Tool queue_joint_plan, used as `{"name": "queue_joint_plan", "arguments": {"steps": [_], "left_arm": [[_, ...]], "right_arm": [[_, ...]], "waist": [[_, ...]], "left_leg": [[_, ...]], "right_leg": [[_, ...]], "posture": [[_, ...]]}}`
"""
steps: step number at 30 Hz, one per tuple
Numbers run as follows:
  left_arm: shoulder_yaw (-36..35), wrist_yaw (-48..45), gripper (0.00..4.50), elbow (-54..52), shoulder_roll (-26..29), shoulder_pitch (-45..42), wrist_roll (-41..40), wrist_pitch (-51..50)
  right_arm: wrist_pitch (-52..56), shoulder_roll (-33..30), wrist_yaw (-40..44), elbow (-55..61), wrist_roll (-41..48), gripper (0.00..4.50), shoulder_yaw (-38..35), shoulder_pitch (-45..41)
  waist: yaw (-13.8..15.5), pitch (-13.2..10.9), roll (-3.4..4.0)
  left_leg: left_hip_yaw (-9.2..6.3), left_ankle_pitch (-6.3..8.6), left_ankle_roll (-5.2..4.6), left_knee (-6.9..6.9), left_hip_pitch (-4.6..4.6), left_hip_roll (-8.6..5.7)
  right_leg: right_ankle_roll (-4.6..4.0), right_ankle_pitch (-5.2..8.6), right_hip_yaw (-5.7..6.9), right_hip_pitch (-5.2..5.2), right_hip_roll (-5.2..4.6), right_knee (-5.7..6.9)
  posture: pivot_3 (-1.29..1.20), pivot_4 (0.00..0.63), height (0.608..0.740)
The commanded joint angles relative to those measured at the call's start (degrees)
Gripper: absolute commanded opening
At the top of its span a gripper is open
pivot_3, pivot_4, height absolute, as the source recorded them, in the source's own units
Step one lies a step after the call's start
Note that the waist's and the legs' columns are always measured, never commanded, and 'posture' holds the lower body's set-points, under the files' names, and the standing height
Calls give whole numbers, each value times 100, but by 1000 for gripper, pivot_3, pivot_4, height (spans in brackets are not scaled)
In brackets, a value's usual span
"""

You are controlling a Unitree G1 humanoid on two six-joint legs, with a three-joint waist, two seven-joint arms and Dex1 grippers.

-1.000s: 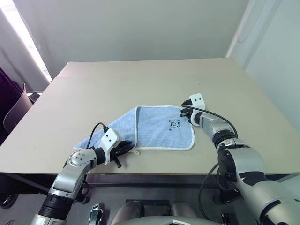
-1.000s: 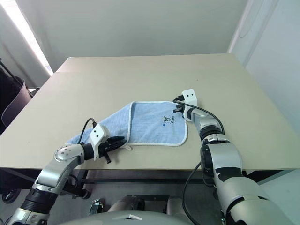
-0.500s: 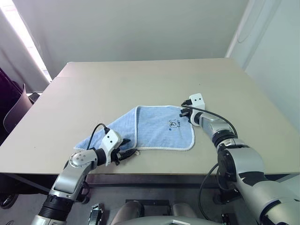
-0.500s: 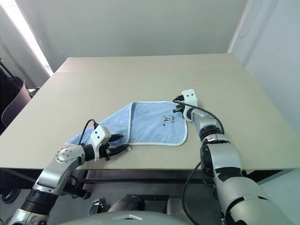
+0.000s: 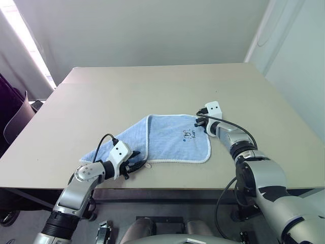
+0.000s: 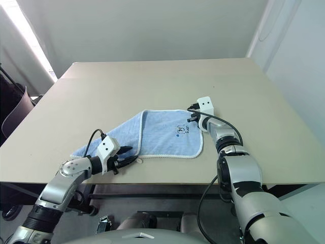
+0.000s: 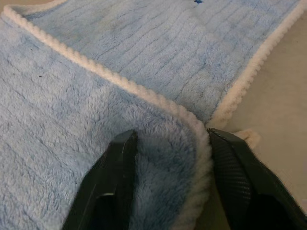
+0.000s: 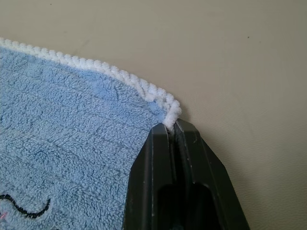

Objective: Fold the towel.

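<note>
The towel [image 5: 172, 140] is light blue with white edging and lies flat on the table [image 5: 152, 86], its left part folded over diagonally. A dark logo [image 5: 189, 134] sits near its right side. My left gripper [image 7: 172, 158] is at the near left corner by the small white tag [image 7: 247, 136]. It is open, and the fluffy folded corner fills the gap between its fingers [image 7: 117, 163]. My right gripper [image 8: 171, 125] is shut on the far right corner, pinching the white edging at its tips; the left eye view shows it too [image 5: 199, 121].
The beige table runs well beyond the towel on all sides, and its front edge [image 5: 167, 189] lies just behind my left gripper. A dark chair [image 5: 12, 114] stands off the left side. A pale wall rises behind the far edge.
My left gripper's fingers spread apart, then drew partly together around the towel's near corner. Both arms and the towel stayed where they were.
</note>
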State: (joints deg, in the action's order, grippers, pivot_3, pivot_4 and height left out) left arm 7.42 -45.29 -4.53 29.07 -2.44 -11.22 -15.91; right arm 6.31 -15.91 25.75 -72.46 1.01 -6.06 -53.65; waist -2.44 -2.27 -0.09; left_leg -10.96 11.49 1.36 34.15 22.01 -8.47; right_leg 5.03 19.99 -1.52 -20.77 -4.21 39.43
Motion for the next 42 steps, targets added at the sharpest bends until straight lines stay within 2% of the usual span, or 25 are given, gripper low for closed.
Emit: {"name": "queue_joint_plan", "arguments": {"steps": [1, 3, 4, 12, 16, 20, 24, 30, 33, 38, 42], "left_arm": [[-88, -80, 911, -154, 40, 7, -85, 88], [-177, -105, 205, -185, 17, 17, -201, 51], [-246, -129, 53, -215, 3, 16, -308, 16], [-1392, 158, 53, -268, 114, -241, -1217, -775], [-2304, 151, 53, -164, 484, -434, -1837, -1217], [-2885, 284, 53, 664, 887, -911, -1811, -1081], [-2798, 629, 53, 2371, 1161, -2071, -1166, -318], [-2141, 1165, 53, 5580, 1082, -4317, -129, 1232], [-1975, 1295, 53, 6729, 910, -5284, 137, 1936], [-1774, 1954, 53, 7686, 833, -6341, 655, 2423], [-1656, 1868, 53, 7801, 964, -6600, 920, 2776]], "right_arm": [[-15, -34, -76, 120, 60, 0, -82, -51], [-17, -27, -73, 126, 65, 0, -78, -47], [-19, -23, -71, 129, 66, 0, -73, -45], [-74, -13, -45, 171, 89, 0, -72, -8], [-239, -54, 35, 284, 239, 0, -210, -89], [-392, -140, 151, 435, 649, 0, -630, -262], [-465, -267, 224, 412, 1078, 0, -1077, -610], [-931, -334, -33, 65, 637, 0, -742, -1313], [-1288, -352, -254, -75, 453, 0, -656, -1654], [-1764, -527, -556, -219, 411, 0, -777, -2195], [-1954, -632, 23, -205, 548, 0, -910, -2220]], "waist": [[-1, 0, 0], [-1, 0, 0], [-2, 0, 0], [-8, 0, 0], [-12, -2, -1], [-5, -4, 1], [-6, -7, -1], [-25, -4, -9], [-48, -5, -12], [-175, -8, -19], [-290, -8, -22]], "left_leg": [[0, 0, 0, 0, 0, 0], [0, 0, 0, 0, 0, 0], [0, 0, 0, 0, 0, 0], [-1, 0, 0, 0, 0, 2], [-1, 0, 0, -1, 3, 3], [-1, 0, 1, -2, 6, 3], [-6, -3, 6, 0, 10, 3], [-8, -5, 9, -7, 22, 4], [-7, -20, 33, -7, 49, 1], [-2, -21, 34, -8, 77, -8], [0, -21, 33, -10, 84, -8]], "right_leg": [[0, 0, 0, 0, 0, 0], [-1, 1, 0, 0, 0, 0], [-1, 1, 0, 0, 0, 0], [0, 0, 0, -1, 2, 0], [-1, 0, 0, -5, 3, -1], [-3, 1, 0, -8, 3, -1], [-3, -1, 3, -11, 6, -3], [24, -19, 2, -28, 9, -4], [31, -30, 2, -55, 6, -2], [35, -32, 3, -59, -9, -3], [37, -33, 3, -66, -10, -2]], "posture": [[0, 0, 740], [0, 0, 740], [0, 0, 740], [0, 0, 740], [0, 0, 740], [0, 0, 740], [0, 0, 740], [0, 0, 740], [0, 0, 740], [0, 0, 740], [0, 0, 740]]}}
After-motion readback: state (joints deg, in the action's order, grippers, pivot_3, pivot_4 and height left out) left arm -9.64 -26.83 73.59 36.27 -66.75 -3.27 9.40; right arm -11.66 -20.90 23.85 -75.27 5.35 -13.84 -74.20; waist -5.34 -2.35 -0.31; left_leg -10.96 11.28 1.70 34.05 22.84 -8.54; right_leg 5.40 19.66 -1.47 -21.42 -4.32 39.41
